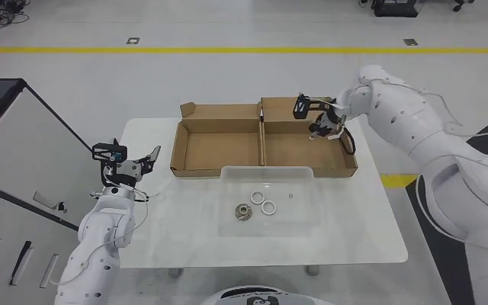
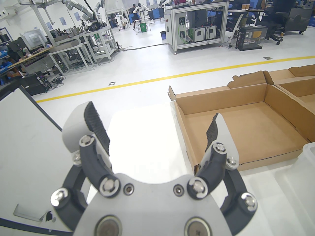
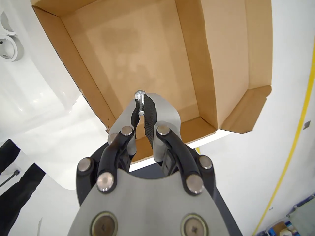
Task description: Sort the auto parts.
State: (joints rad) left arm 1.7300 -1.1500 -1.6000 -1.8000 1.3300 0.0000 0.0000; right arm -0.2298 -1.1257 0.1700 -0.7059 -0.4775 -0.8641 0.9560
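Nearest, the clear bin [image 1: 229, 174] holds rings [image 1: 258, 197] and a hub [image 1: 242, 211]. The left gripper [image 2: 152, 126] hangs apart and empty at the table's [image 1: 175, 229] left. The right gripper [image 3: 140, 108] pinches a bolt [image 3: 140, 100] by its shank over the right box [image 3: 147, 37]. The bolt looks light, stiff and likely slippery.

My top camera sits above my arms, looking down from afar on the whole table [image 1: 366, 229], left box [image 1: 217, 151], right box [image 1: 297, 151] and bin [image 1: 297, 217]. My left wrist camera looks almost level over my left pincer [image 2: 152, 110], across the left box [image 2: 246, 128] into the hall [image 2: 147, 57]. My right wrist camera looks steeply down past my right pincer [image 3: 142, 99] into the right box [image 3: 137, 37], near enough to show the threads on the bolt [image 3: 139, 103]. Both wrist views catch the bin's edge.
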